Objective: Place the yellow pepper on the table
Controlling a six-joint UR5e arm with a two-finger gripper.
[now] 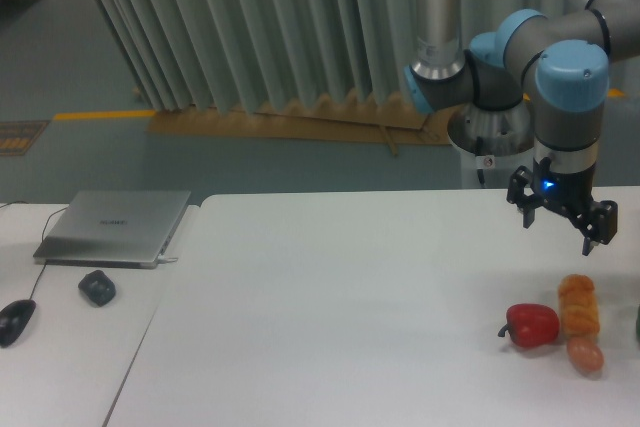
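The gripper (pixel 560 228) hangs above the right end of the bench (pixel 350 297), its fingers spread apart with nothing between them; no yellow pepper shows anywhere in view, so where it lies cannot be told. Below and slightly to the side of the gripper sit a red pepper (pixel 532 324), an orange lumpy item (pixel 578 305) touching it, and a small rounded orange-pink item (pixel 585 354) just beside; a dark sliver (pixel 637 322) shows at the right edge, unidentifiable. By my reading nothing is held, and whether the placing is finished or not begun cannot be judged from here.
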